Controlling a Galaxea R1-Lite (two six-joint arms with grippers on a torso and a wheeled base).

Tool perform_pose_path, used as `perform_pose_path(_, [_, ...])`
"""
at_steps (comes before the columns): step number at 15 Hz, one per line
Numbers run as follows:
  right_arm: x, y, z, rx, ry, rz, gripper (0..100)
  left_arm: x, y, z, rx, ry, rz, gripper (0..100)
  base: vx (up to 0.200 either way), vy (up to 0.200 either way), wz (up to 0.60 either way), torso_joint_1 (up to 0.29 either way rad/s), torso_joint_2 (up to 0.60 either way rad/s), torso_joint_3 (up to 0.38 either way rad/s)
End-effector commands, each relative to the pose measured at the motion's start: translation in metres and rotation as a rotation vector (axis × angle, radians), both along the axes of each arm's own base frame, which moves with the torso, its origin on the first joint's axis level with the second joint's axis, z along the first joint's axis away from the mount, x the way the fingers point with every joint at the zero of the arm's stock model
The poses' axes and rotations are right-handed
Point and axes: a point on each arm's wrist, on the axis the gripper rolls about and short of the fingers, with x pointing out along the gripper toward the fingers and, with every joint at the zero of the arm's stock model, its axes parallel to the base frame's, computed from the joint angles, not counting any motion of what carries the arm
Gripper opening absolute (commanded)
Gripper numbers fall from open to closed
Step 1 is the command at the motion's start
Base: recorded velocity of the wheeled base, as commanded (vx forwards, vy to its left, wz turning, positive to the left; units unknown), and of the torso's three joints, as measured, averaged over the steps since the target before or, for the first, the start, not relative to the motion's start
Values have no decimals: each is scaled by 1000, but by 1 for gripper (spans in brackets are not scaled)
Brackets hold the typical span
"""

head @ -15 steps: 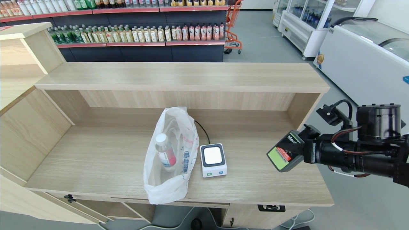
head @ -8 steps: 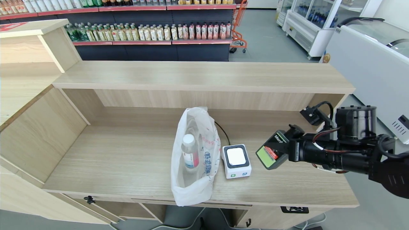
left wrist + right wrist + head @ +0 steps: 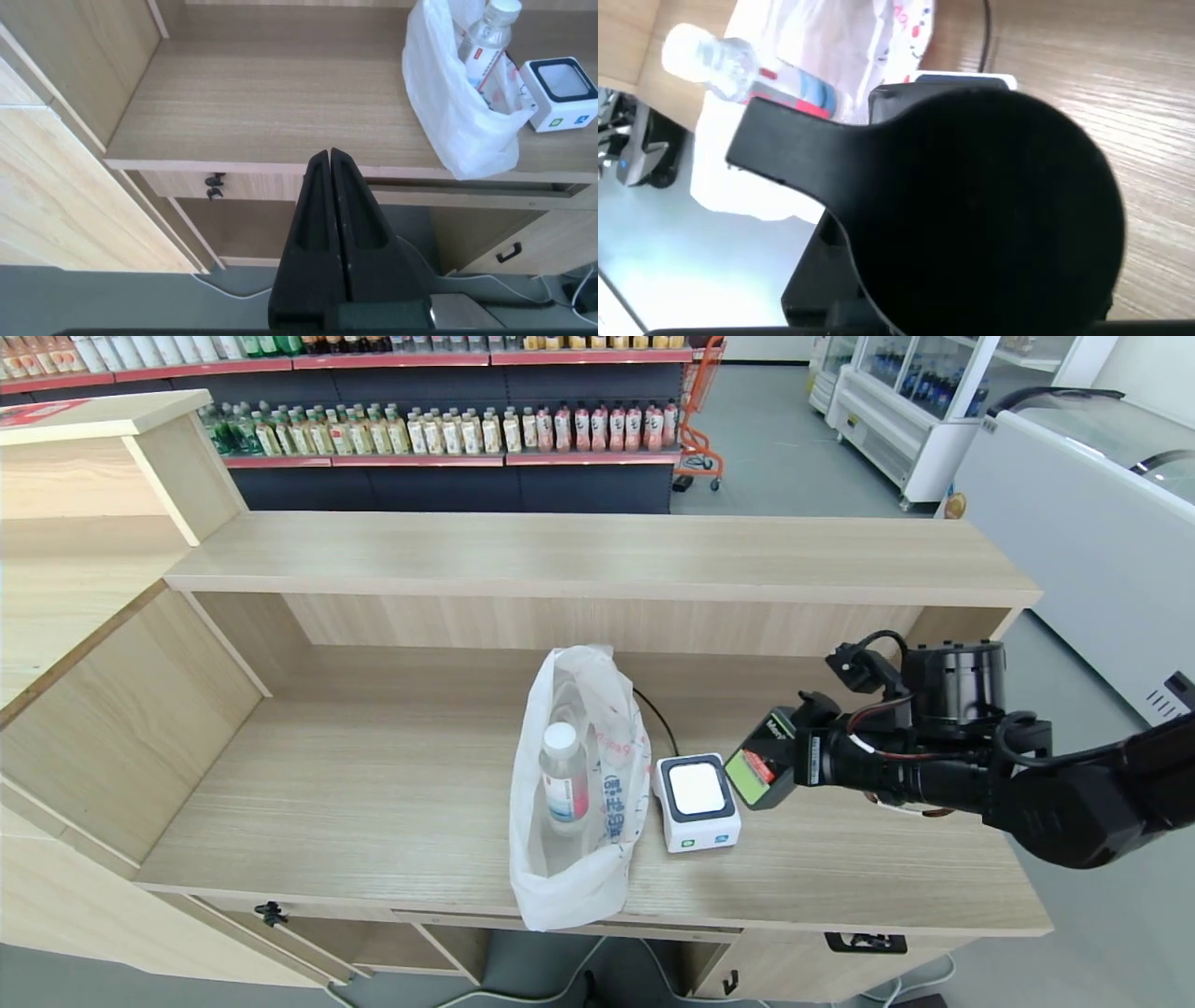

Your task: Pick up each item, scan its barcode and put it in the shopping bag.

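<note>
Box (image 3: 754,773) pinched in right fingers (image 3: 810,705) beside scanner (image 3: 697,791) | left fingers (image 3: 316,215) closed, empty

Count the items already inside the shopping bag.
1: a clear bottle, cap up, inside the shopping bag beside the scanner. The bag's folds may hide more. The right gripper holds a dark box just right of the scanner.

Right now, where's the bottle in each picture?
Head view: the bottle stands in the bag, mid-counter, left of the scanner.
Left wrist view: the bottle leans in the bag, next to the scanner.
Right wrist view: the bottle pokes out of the bag.
Shared landmark: the white bag around it.
</note>
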Motion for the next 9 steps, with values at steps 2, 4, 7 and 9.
perform_pose_path(2, [17, 5, -23, -20, 15, 7, 0, 0, 0, 0, 0, 1, -1, 0, 0, 0, 0, 0, 0, 0])
perform_pose_path(4, [23, 7, -33, -18, 7, 5, 0, 0, 0, 0, 0, 2, -1, 0, 0, 0, 0, 0, 0, 0])
perform_pose_path(7, [29, 14, -40, -19, 12, 21, 0, 0, 0, 0, 0, 1, -1, 0, 0, 0, 0, 0, 0, 0])
perform_pose_path(9, [35, 20, -42, -16, 8, 34, 0, 0, 0, 0, 0, 2, 1, 0, 0, 0, 0, 0, 0, 0])
